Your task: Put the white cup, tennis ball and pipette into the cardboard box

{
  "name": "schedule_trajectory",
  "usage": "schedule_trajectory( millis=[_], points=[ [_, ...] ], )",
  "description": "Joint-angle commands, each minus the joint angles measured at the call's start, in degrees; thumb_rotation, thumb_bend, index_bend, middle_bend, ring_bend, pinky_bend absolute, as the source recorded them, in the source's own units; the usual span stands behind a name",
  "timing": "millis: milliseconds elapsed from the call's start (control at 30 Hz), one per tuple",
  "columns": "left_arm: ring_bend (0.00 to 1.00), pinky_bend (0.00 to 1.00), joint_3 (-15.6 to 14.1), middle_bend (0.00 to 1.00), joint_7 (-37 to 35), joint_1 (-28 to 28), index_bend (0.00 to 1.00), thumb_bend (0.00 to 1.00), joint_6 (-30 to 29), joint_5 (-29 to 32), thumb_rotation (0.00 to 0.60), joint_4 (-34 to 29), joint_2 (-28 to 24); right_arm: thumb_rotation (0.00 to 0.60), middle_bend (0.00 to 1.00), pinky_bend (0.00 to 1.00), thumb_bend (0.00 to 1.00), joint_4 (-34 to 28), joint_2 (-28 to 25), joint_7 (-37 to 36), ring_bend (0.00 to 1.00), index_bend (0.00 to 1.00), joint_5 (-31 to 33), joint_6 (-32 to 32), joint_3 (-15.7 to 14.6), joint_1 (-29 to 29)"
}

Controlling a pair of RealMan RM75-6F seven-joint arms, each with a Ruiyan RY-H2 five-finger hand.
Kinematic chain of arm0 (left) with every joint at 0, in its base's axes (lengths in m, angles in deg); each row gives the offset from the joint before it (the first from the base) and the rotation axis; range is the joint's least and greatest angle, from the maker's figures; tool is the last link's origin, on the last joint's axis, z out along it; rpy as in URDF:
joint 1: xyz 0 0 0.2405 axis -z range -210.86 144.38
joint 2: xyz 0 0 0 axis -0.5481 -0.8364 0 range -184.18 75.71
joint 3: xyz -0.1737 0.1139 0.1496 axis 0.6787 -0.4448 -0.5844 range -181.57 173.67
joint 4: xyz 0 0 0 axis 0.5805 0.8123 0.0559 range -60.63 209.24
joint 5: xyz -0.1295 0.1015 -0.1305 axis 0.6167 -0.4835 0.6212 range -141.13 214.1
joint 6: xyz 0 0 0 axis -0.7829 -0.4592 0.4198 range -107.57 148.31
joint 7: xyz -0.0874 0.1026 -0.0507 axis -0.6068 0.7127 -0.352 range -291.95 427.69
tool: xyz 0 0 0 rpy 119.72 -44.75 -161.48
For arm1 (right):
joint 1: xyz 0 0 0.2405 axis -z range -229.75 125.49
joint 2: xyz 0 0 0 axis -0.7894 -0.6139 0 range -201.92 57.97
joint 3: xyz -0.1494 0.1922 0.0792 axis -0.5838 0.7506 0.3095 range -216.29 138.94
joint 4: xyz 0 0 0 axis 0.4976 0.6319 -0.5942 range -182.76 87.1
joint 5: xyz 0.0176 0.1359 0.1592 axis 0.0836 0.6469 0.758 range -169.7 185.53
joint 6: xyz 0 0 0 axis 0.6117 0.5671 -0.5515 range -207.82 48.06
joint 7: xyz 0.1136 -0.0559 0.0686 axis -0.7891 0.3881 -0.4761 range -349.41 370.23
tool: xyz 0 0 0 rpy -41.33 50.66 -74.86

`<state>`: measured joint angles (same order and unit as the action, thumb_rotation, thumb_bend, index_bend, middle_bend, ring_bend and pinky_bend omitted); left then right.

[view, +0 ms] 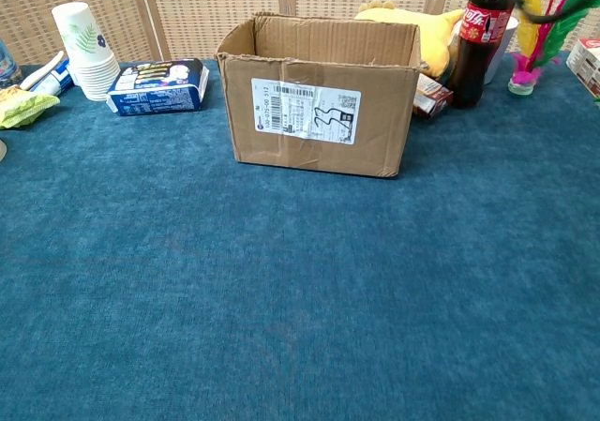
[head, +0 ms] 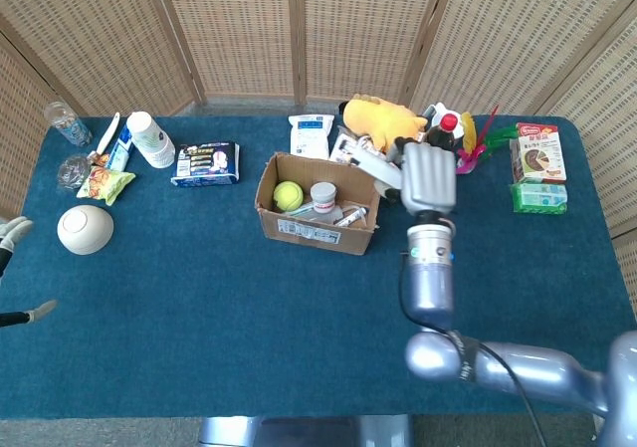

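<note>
The cardboard box (head: 317, 230) stands open at mid-table, also seen from the front in the chest view (view: 319, 112). Inside it lie the tennis ball (head: 288, 195), a white cup (head: 322, 196) and a small white item at the right. My right hand (head: 428, 176) hangs just right of the box's far right corner and holds the white pipette (head: 372, 166), which points left over the box's rim. Only the fingers of my left hand (head: 12, 232) show at the far left edge, apart and holding nothing. Only a dark edge of my right hand shows in the chest view, at the top right.
A cola bottle (view: 480, 38), yellow plush (head: 383, 118) and snack packs stand behind the box. Stacked paper cups (view: 82, 51), a blue packet (head: 206, 163) and a white bowl (head: 85, 229) are at the left. Boxes (head: 538, 158) sit at the far right.
</note>
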<state>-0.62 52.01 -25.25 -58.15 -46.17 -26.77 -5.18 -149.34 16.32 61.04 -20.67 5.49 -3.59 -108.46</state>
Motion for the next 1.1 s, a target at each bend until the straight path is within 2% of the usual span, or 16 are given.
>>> schedule_trajectory(
  millis=[33, 167, 367, 533, 833, 1100],
  points=[
    [0.0, 0.09, 0.1, 0.0, -1.1, 0.1, 0.0, 0.04, 0.4, 0.4, 0.6, 0.7, -0.1, 0.6, 0.5, 0.78, 0.41, 4.0, 4.0, 2.2, 0.51, 0.54, 1.8, 0.8, 0.0, -3.6],
    [0.0, 0.09, 0.2, 0.0, -2.3, 0.4, 0.0, 0.04, 1.3, 0.8, 0.6, 1.4, -0.3, 0.6, 0.51, 0.78, 0.41, 8.5, 8.6, 2.8, 0.51, 0.54, 2.1, 0.1, -2.8, -5.8],
    [0.0, 0.09, 0.1, 0.0, -2.6, 0.4, 0.0, 0.04, 1.3, 0.3, 0.6, 1.3, -0.3, 0.6, 0.5, 0.78, 0.4, 12.6, 12.0, 3.1, 0.51, 0.54, 1.9, -0.5, -4.4, -7.2],
    [0.0, 0.09, 0.1, 0.0, -2.7, 0.3, 0.0, 0.04, 1.1, 0.3, 0.6, 1.4, -0.4, 0.6, 0.51, 0.78, 0.39, 15.4, 13.5, 3.9, 0.51, 0.54, 1.7, -1.3, -5.0, -8.1],
    [0.0, 0.09, 0.1, 0.0, -2.4, 0.4, 0.0, 0.04, 1.3, 0.3, 0.6, 1.3, -0.3, 0.6, 0.5, 0.78, 0.38, 18.1, 15.1, 6.1, 0.51, 0.54, 1.9, -1.6, -3.8, -10.2],
    [0.0, 0.09, 0.2, 0.0, -2.3, 0.4, 0.0, 0.04, 1.3, 0.6, 0.6, 1.3, -0.2, 0.6, 0.5, 0.78, 0.38, 23.4, 18.2, 10.5, 0.51, 0.54, 2.2, -2.2, -4.8, -13.1]
  ],
)
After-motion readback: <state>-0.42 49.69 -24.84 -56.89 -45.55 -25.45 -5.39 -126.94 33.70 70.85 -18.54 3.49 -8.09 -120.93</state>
